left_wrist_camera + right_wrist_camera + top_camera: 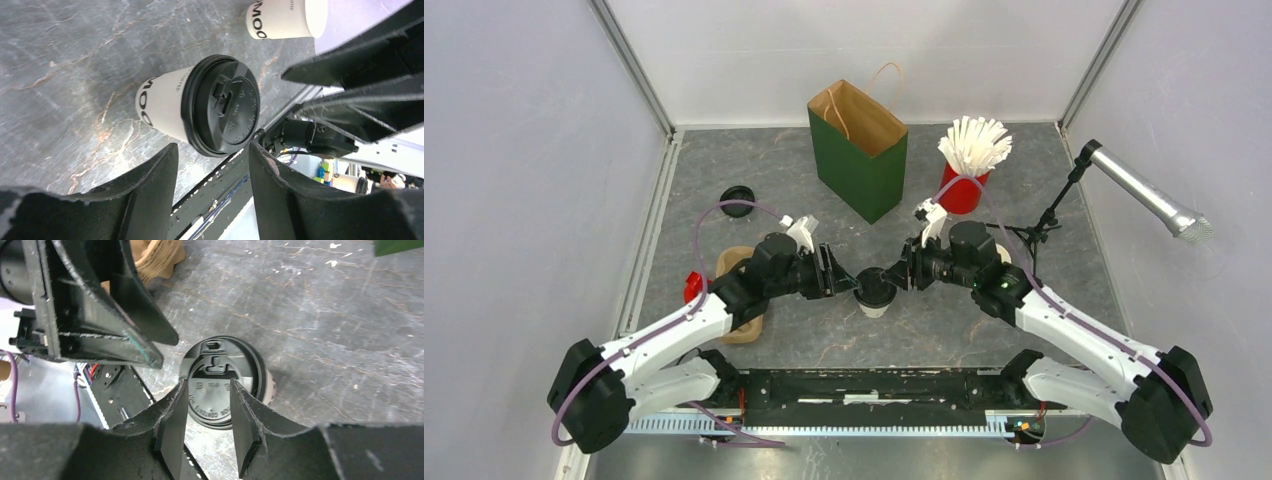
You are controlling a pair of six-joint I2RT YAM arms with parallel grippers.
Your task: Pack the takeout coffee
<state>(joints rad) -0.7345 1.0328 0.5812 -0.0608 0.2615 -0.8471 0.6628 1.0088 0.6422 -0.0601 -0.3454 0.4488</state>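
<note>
**A:** Where is the coffee right now?

**B:** 1 lidded cup stands upright in the middle of the table, at 6 o'clock from the green bag. The second cup stands apart at about 3 o'clock from it and looks lidless. A loose lid lies far off at 10 o'clock.

**A:** And the fingers?

**B:** The left fingers are spread wide and hold nothing, with the cup's lid just ahead of the gap. The right fingers are narrowly parted and also hold nothing. They hang right over the lid, and I can't tell if they touch it.

**A:** What worries you?

**B:** 3 things. If the right fingers push down off-centre, the light cup could tip or skid. If the left fingers close at rim height rather than on the paper wall, they could pop the lid loose. And the 2 arms crowd the same cup from 9 and 3 o'clock, so a small sideways move could knock fingers together or shove the cup over.
</note>
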